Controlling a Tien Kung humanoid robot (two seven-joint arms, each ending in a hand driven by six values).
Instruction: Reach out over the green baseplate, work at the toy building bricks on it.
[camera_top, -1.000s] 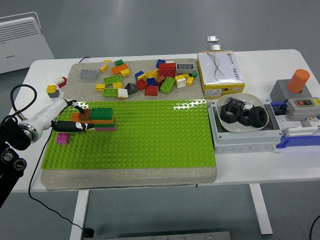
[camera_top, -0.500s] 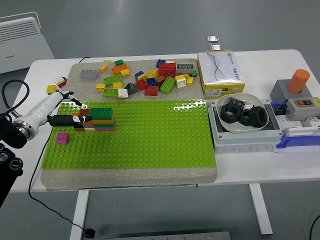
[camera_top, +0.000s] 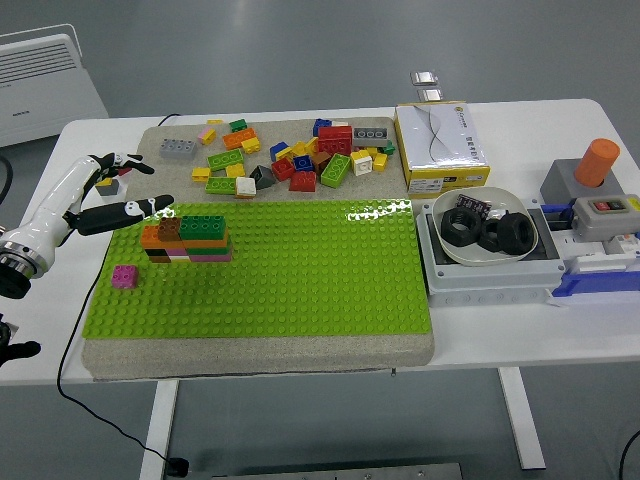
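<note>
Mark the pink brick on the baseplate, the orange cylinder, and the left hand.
pink brick (camera_top: 124, 276), head view, its studded top.
orange cylinder (camera_top: 597, 162), head view, its side.
left hand (camera_top: 112, 192), head view, middle of the open hand.

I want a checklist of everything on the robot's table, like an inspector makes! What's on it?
Surface: white table, bare along the near edge.
Job's things: green studded baseplate on a grey mat; stacked brick wall of green, orange, brown, black and pink bricks near its left end; single pink brick alone on the plate.
Clutter: loose pile of coloured bricks behind the plate; yellow-and-white box; white bowl of black rings; grey box with an orange cylinder.
Hands: left hand open, fingers spread, left of the wall and apart from it; right hand nothing seen.
Cables: black cable hanging off the left edge.
Surroundings: white heater on the grey floor.
</note>
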